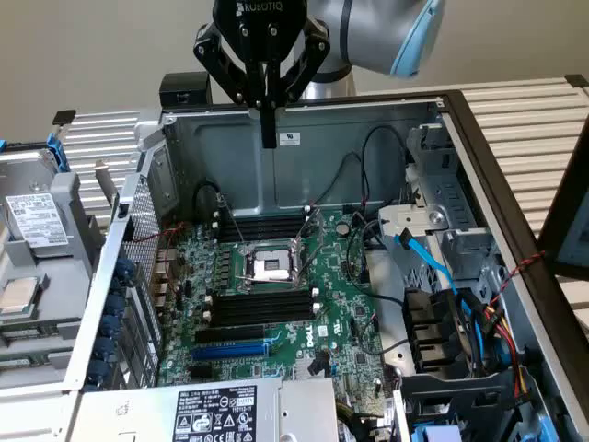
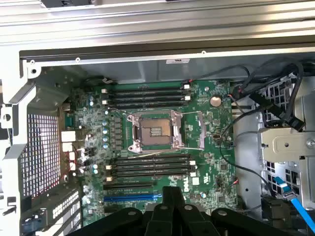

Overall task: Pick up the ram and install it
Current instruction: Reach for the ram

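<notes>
Fingers (image 2: 171, 196) are pressed together, high over the open case (image 1: 221, 157), near its back wall edge. Lots of free room lies below, above the board (image 1: 336, 318). Cables (image 1: 440, 276) crowd the exterior view's right. Where the ram lies, I cannot tell.

**Q:** What is the finish of the arm (image 1: 363, 32)?
**A:** Smooth silver-grey tubular housings. One joint carries a rounded light-blue cap (image 1: 416, 39).

**Q:** How is the tool (image 1: 268, 138) identified?
**A:** It has a matte black body with white "ROBOTIQ" lettering (image 1: 259, 7) across its front face.

**Q:** What is its construction?
**A:** Angular black link bars (image 1: 210, 57) branch out on both sides of the body and converge again, forming a diamond outline. Below them, two narrow, flat black fingers (image 1: 268, 115) lie flush against each other.

**Q:** How does it look in the wrist view?
**A:** The tool (image 2: 173, 192) shows as black, rounded link segments (image 2: 129, 219) flanking two straight central bars.
</notes>
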{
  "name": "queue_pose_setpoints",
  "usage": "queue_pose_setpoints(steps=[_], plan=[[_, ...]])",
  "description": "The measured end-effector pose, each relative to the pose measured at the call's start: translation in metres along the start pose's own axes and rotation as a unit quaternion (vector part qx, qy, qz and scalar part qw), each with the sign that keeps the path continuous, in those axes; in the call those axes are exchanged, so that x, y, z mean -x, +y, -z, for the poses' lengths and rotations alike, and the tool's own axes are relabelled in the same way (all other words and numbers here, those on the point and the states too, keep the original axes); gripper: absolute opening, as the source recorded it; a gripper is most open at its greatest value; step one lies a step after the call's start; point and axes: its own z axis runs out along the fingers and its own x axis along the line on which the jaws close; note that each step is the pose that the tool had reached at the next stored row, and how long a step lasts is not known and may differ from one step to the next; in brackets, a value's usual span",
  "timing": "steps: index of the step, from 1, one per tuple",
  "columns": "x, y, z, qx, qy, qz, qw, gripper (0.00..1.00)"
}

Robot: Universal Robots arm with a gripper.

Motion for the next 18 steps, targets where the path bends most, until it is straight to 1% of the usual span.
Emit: queue_pose_setpoints(steps=[11, 13, 18], plan=[[0.0, 0.0, 0.0, -0.0001, 0.0003, -0.001, 1.0, 0.1], [-0.004, -0.0004, 0.0003, -0.0004, 0.0021, -0.001, 1.0, 0.1], [-0.024, -0.0025, 0.0006, -0.0013, 0.0114, -0.001, 0.9999, 0.1]])
